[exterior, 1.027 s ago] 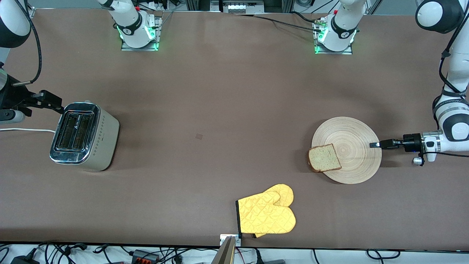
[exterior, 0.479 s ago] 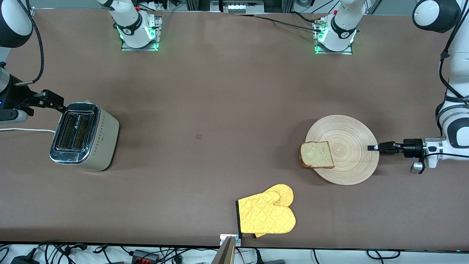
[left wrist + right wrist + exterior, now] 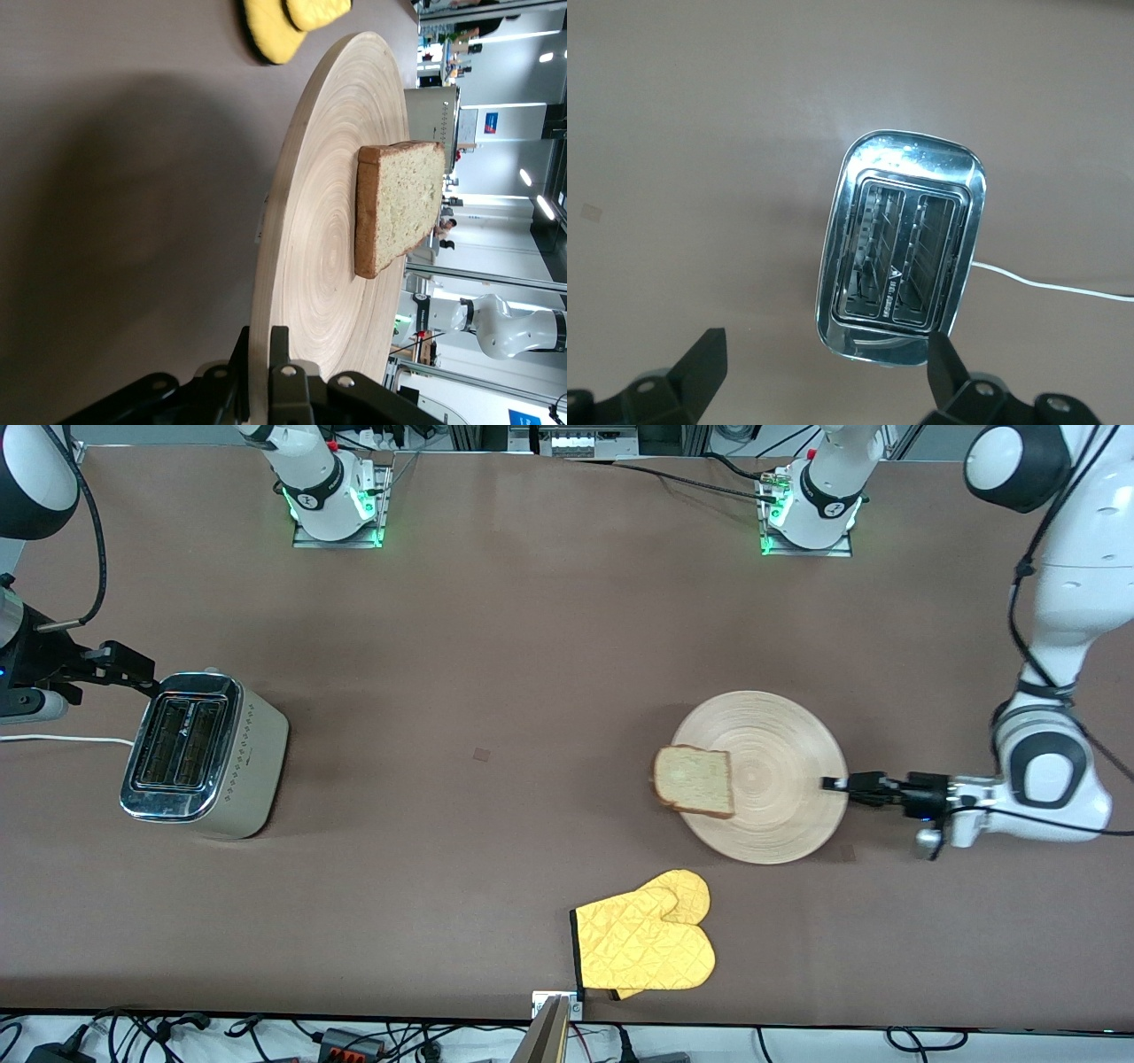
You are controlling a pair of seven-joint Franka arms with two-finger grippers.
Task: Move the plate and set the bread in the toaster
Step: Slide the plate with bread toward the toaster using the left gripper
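Meanwhile left pincer (image 3: 828,784) grips plate (image 3: 780,815) rim (bread (image 3: 694,781) aboard); right pincer (image 3: 824,372) gapes above toaster (image 3: 202,755).

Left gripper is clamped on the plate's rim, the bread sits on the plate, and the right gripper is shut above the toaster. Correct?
Not quite: the right gripper is open, as the right wrist view shows, above the toaster. The rest stands: left gripper clamped on plate rim, bread on it.
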